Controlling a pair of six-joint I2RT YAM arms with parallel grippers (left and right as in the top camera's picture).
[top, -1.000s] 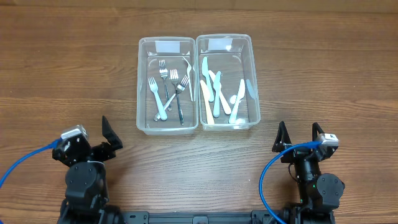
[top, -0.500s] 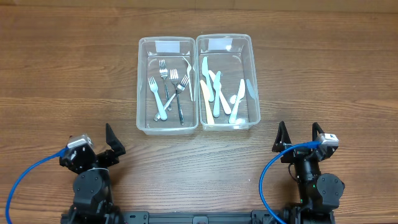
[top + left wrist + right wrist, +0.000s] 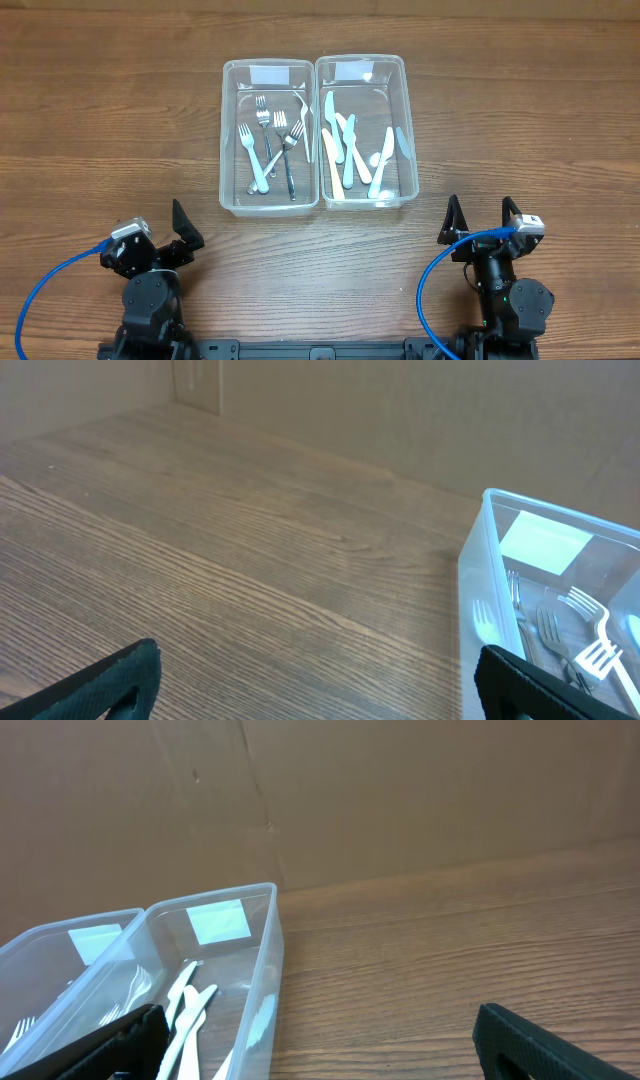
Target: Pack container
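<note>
forks (image 3: 255,165) and knives (image 3: 348,150) lie in the bins (image 3: 226,140) (we judge packing done) | left gripper (image 3: 318,680), right gripper (image 3: 480,216) both spread, empty

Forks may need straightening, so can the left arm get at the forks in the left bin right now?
Probably yes. The left gripper is open and empty, the left bin holding the forks has no lid, and only table lies between them.
</note>
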